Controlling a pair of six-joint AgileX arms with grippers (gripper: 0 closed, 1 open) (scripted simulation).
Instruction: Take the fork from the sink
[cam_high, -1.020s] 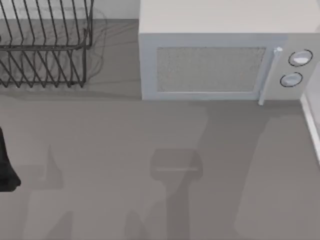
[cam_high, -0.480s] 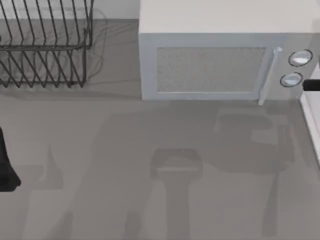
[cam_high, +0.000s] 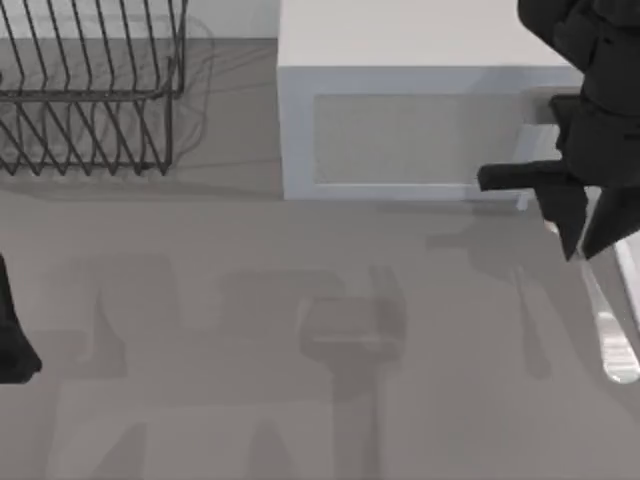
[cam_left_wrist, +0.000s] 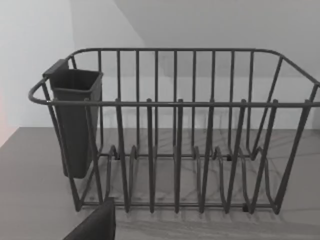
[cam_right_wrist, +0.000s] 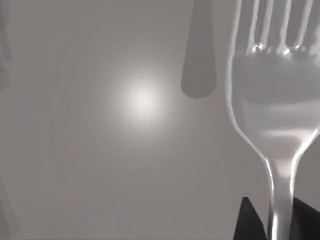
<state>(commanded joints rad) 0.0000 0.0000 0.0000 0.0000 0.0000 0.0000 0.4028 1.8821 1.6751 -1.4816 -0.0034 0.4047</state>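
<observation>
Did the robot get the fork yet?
Yes. The right gripper, at the table's right side by the microwave, is shut on the fork and holds it above the table. Left: carrying it away. The left arm is parked at the left edge.

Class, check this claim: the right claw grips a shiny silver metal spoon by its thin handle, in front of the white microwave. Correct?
Not quite. It is a shiny silver metal fork, not a spoon: the right wrist view shows its tines. The right claw does grip its thin handle, in front of the white microwave.
</observation>
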